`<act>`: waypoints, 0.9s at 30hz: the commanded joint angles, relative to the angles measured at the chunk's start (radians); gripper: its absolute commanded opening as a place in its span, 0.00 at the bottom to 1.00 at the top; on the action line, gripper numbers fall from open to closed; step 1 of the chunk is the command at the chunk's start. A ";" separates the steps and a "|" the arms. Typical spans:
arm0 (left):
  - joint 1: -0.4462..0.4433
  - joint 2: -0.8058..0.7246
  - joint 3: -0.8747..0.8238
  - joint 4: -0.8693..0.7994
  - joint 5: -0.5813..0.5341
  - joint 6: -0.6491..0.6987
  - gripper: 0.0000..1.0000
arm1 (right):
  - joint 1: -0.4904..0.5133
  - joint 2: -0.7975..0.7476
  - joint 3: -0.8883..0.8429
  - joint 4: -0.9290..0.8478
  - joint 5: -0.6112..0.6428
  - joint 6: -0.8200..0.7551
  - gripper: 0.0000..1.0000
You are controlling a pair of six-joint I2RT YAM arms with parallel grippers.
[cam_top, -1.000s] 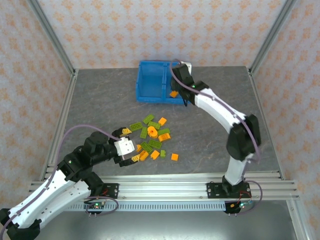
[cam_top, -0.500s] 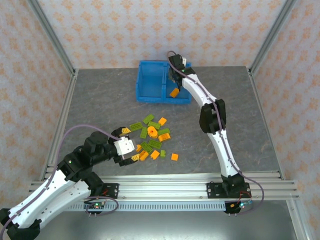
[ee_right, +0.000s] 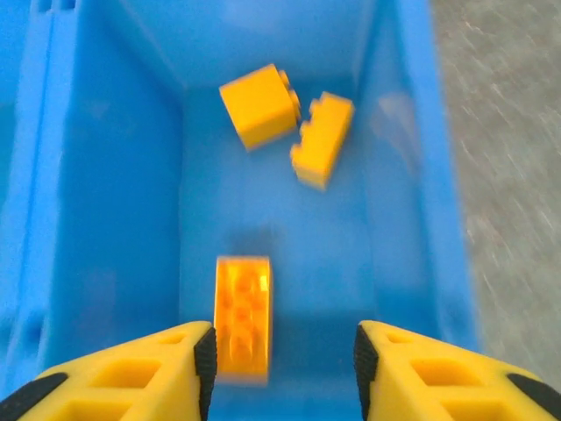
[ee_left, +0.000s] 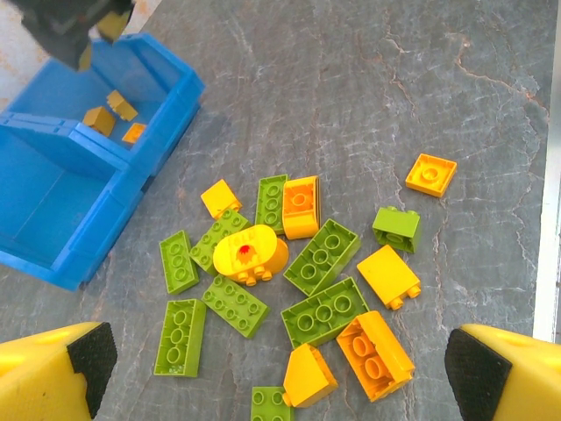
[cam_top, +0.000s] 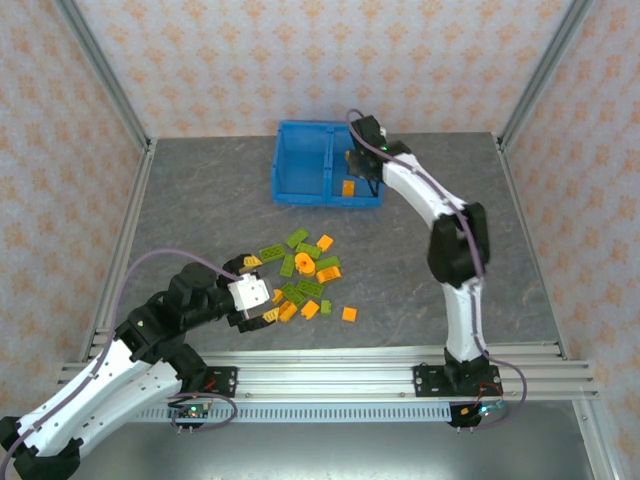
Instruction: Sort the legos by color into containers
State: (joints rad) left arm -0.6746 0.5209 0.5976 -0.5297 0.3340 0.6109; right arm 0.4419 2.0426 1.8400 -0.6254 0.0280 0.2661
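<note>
The legos lie as a loose pile (cam_top: 308, 270) of green and orange bricks on the grey table, with the round orange piece (ee_left: 249, 253) in its middle. My left gripper (ee_left: 285, 367) hangs open above the pile's left side, nothing between its fingers. The containers are two compartments of a blue bin (cam_top: 300, 196). Over the right compartment, my right gripper (ee_right: 285, 355) stands open. A blurred orange brick (ee_right: 241, 329) is loose just below it, beside the left pad. Two more orange bricks (ee_right: 259, 105) lie on that compartment's floor. The left compartment (ee_left: 44, 197) holds nothing.
One orange brick (cam_top: 349, 314) lies apart from the pile, to its right. Metal frame posts and patterned walls close in the table on three sides. Bare grey surface stretches between the pile and the bin (ee_left: 180, 96).
My right gripper has opened over the right compartment and let go of its orange brick, and the right arm has shifted its pose. The left arm has stayed put.
</note>
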 commanded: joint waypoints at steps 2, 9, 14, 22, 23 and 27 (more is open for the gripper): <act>-0.010 0.008 0.010 -0.012 0.044 0.023 1.00 | 0.086 -0.396 -0.400 0.085 -0.060 0.115 0.51; -0.011 0.046 0.017 -0.082 0.172 0.116 1.00 | 0.371 -0.795 -0.922 0.030 -0.064 0.367 0.69; -0.011 0.100 0.021 -0.123 0.279 0.177 1.00 | 0.523 -0.779 -0.985 -0.077 -0.113 0.465 0.94; -0.013 0.136 0.029 -0.159 0.290 0.196 1.00 | 0.552 -0.591 -1.001 0.057 -0.156 0.507 0.95; -0.013 0.135 0.027 -0.155 0.285 0.196 1.00 | 0.552 -0.565 -0.992 0.048 -0.142 0.501 0.93; -0.013 0.127 0.021 -0.144 0.278 0.200 1.00 | 0.554 -0.490 -0.998 0.071 -0.152 0.502 0.84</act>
State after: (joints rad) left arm -0.6807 0.6590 0.6014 -0.6498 0.5987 0.7879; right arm 0.9886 1.5208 0.8394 -0.5793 -0.1253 0.7502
